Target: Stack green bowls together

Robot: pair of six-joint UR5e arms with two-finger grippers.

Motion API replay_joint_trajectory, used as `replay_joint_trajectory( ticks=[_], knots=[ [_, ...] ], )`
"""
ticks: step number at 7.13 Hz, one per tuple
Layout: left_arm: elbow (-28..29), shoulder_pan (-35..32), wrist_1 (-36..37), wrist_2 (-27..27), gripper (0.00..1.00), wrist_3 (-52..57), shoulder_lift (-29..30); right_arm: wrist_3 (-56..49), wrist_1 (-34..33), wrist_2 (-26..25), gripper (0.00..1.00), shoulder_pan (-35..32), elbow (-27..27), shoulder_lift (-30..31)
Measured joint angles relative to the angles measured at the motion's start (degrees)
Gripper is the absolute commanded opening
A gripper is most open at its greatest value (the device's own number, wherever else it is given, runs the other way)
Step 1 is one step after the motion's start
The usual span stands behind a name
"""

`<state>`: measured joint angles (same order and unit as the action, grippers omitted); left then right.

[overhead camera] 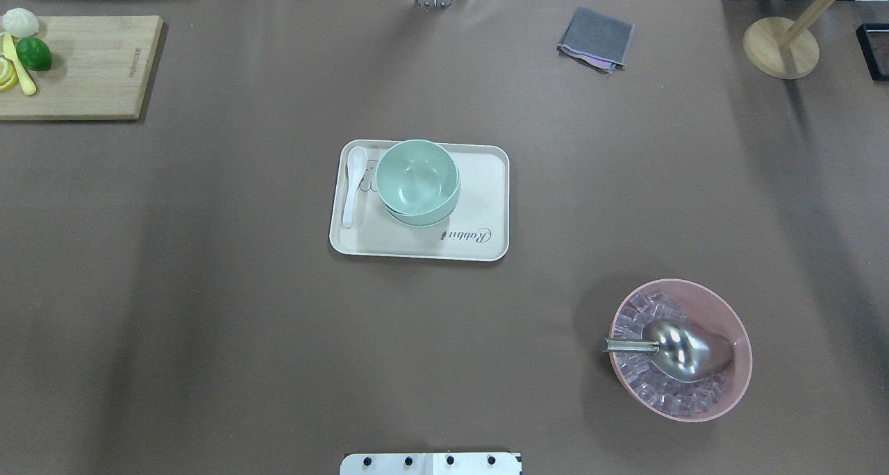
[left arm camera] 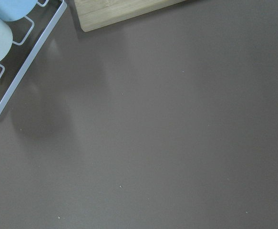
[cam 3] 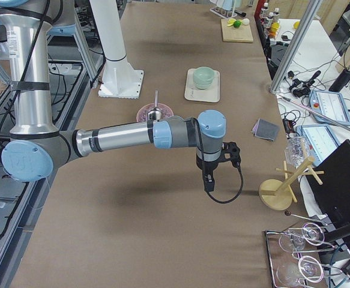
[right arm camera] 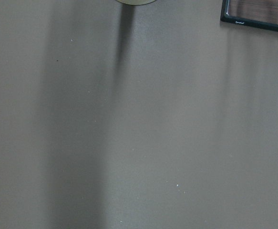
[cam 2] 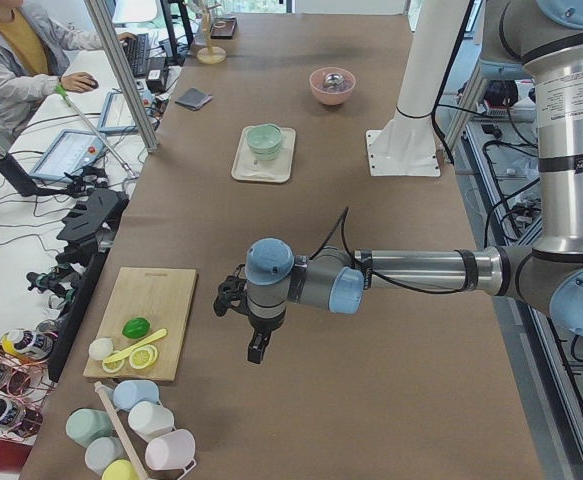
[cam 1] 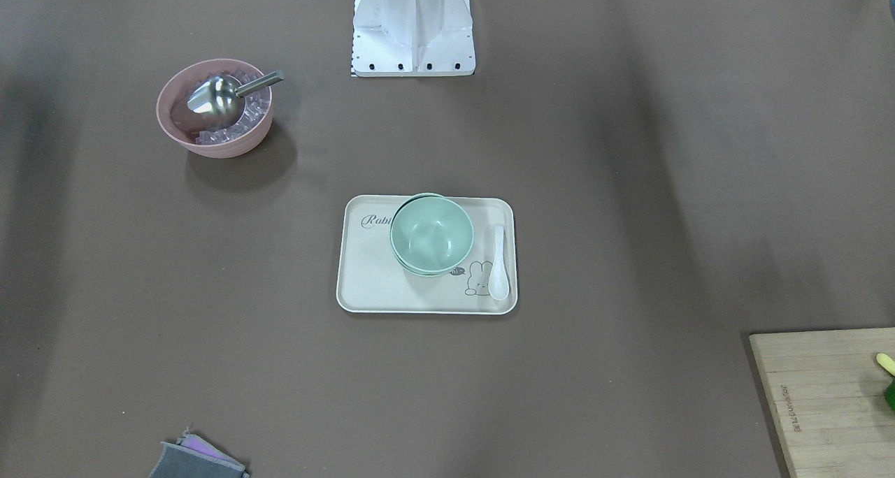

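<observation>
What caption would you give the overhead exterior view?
Green bowls stacked on a cream tray beside a white spoon.

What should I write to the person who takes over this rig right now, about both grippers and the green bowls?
Left gripper: above bare table near the cutting board, far from the tray. I cannot tell if it is open or shut.
Right gripper: above bare table at the other end. Its state also cannot be told.
Green bowls: nested in one stack on the beige tray, beside the white spoon.
Done: stacking looks finished; no loose green bowl is in view.
Left: probably nothing. The number of bowls in the stack is hard to count.
</observation>
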<state>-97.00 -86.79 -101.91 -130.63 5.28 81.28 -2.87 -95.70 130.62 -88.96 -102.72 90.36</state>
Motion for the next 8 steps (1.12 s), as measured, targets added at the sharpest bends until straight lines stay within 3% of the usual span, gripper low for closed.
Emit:
replay_joint_trajectory(
  ticks=[2,5,8],
  knots=[
    [-0.35,0.00,0.09,-0.67,0.98,-0.24,0.96,-0.07,-0.01,0.13,1.00,-0.44,-2.11,1.45],
    [-1.72,-0.07,0.21,-8.77,0.98,-0.33,-0.11,0.39,0.00,3.03,1.00,-0.59,-2.85,1.79],
    [-1.61,-1.40,0.04,-8.34,0.98,-0.30,0.11,0.32,0.05,3.30,1.00,-0.40,-2.98,1.48]
  ],
)
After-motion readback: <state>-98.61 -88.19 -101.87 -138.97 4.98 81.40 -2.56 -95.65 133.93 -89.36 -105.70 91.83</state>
